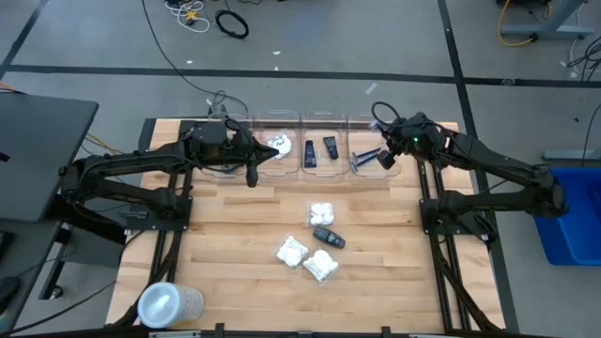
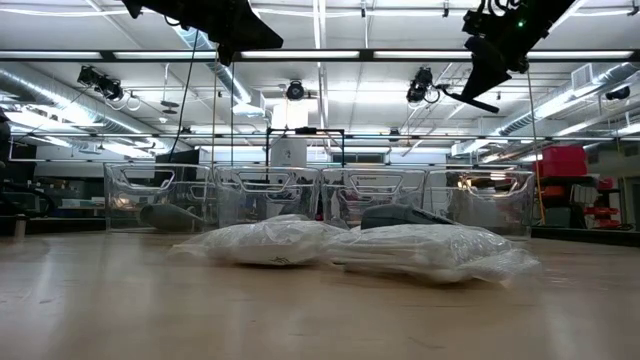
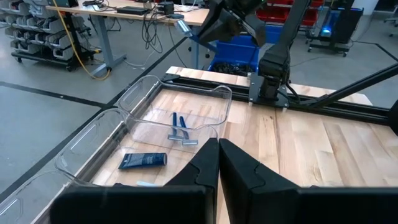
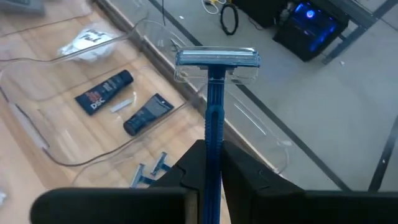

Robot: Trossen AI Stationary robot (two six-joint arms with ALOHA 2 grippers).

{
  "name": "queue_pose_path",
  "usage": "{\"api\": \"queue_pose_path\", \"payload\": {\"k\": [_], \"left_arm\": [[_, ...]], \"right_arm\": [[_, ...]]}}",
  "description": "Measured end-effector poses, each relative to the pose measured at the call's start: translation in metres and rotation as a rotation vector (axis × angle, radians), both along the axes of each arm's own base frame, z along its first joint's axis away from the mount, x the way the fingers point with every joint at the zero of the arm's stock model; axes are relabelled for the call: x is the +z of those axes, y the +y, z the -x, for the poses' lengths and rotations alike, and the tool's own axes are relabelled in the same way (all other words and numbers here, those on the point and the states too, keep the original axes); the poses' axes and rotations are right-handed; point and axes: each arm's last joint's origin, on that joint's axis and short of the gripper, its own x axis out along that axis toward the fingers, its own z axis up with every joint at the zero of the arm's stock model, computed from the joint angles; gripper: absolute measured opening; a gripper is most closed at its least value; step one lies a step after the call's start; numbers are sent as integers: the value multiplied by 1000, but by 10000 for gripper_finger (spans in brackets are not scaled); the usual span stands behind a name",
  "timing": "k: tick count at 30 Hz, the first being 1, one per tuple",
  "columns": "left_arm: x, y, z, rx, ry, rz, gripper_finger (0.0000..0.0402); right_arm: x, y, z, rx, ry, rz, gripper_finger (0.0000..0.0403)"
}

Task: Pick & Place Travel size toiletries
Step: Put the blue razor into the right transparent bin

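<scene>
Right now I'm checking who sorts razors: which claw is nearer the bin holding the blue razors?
Right. The right claw hangs over the razor bin at the row's right end, shut on a blue razor. The left claw is shut near the row's left end.

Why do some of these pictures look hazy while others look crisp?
Low view: the white packets up close look soft, with bright ceiling lights glaring behind. Right wrist view: the blue razor in the right claw is crisp. High view: even light, faint shadows.
</scene>
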Motion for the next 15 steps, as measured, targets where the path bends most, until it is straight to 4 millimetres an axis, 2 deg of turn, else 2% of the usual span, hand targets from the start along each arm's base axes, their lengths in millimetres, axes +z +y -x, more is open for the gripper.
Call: {"api": "queue_pose_path", "payload": {"k": [5,12,15], "left_arm": [[0,0,0,1,0,0,20],[0,0,0,4,1,-2,20],[0,0,0,4,1,-4,20]], "right_arm": [[-15,-4,0,-40,21,-43,44],[-64,-7,0,-44,81,-157,44],[-79,-8,0,-48,97,-166,44]]}}
